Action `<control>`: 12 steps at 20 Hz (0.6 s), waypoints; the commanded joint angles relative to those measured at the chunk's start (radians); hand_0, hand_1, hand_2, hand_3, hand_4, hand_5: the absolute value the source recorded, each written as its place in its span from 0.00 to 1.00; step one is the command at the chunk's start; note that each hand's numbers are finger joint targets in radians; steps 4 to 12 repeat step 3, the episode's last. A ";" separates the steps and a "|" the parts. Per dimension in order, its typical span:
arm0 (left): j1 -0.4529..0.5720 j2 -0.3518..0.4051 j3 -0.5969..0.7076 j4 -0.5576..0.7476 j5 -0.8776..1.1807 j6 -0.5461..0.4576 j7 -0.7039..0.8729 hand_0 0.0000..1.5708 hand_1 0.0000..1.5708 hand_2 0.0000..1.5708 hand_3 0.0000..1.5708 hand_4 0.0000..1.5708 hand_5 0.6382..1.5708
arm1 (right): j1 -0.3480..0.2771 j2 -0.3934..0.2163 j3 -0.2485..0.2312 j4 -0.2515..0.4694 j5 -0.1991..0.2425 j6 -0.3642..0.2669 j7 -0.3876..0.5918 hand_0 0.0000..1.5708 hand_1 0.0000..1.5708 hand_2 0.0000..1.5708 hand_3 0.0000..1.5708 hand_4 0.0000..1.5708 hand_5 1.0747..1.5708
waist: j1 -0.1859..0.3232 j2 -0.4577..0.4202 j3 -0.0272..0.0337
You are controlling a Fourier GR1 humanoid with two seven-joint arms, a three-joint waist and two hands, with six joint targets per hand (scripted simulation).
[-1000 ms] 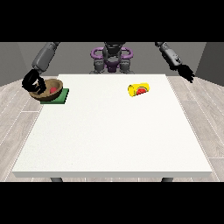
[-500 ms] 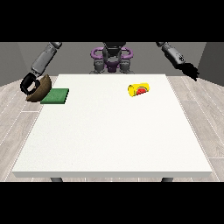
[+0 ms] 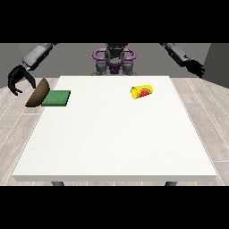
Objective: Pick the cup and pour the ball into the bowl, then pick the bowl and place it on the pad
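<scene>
The brown bowl (image 3: 38, 93) stands tipped on its side at the table's left edge, just left of the green pad (image 3: 56, 98) and not on it. The hand at the view's left (image 3: 18, 79) hangs a little up and left of the bowl, apart from it, fingers loosely bent and holding nothing. A yellow cup (image 3: 141, 91) lies on its side at the table's far right part, with red showing on its outer wall. The hand at the view's right (image 3: 197, 68) is raised beyond the table's right edge, fingers spread, far from the cup.
The white table (image 3: 116, 138) stretches wide towards the camera. The robot's torso (image 3: 114, 58) stands behind the far edge. Wooden floor lies around the table on both sides.
The bowl left the pad, went left with the hand, and now stands tipped at the table's edge. That hand has let go and drawn off to the left. The cup has not moved.
</scene>
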 commanded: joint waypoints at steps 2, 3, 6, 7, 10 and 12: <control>0.006 -0.026 -0.028 0.062 -0.037 0.015 -0.023 0.00 0.00 0.00 0.00 0.56 0.62 | -0.061 0.022 -0.008 -0.044 -0.048 0.117 0.032 0.00 0.00 0.27 0.20 0.17 0.49 | -0.005 -0.077 -0.0023; 0.019 -0.024 -0.039 0.056 -0.041 0.010 0.019 0.00 0.00 0.00 0.00 0.56 0.62 | -0.052 0.104 0.001 -0.060 -0.053 0.105 -0.018 0.00 0.00 0.07 0.24 0.32 0.60 | -0.003 -0.134 -0.0018; 0.019 -0.024 -0.039 0.056 -0.041 0.010 0.019 0.00 0.00 0.00 0.00 0.56 0.62 | -0.052 0.104 0.001 -0.060 -0.053 0.105 -0.018 0.00 0.00 0.07 0.24 0.32 0.60 | -0.003 -0.134 -0.0018; 0.019 -0.024 -0.039 0.056 -0.041 0.010 0.019 0.00 0.00 0.00 0.00 0.56 0.62 | -0.052 0.104 0.001 -0.060 -0.053 0.105 -0.018 0.00 0.00 0.07 0.24 0.32 0.60 | -0.003 -0.134 -0.0018; 0.019 -0.024 -0.039 0.056 -0.041 0.010 0.019 0.00 0.00 0.00 0.00 0.56 0.62 | -0.052 0.104 0.001 -0.060 -0.053 0.105 -0.018 0.00 0.00 0.07 0.24 0.32 0.60 | -0.003 -0.134 -0.0018; 0.019 -0.024 -0.039 0.056 -0.041 0.010 0.019 0.00 0.00 0.00 0.00 0.56 0.62 | -0.052 0.104 0.001 -0.060 -0.053 0.105 -0.018 0.00 0.00 0.07 0.24 0.32 0.60 | -0.003 -0.134 -0.0018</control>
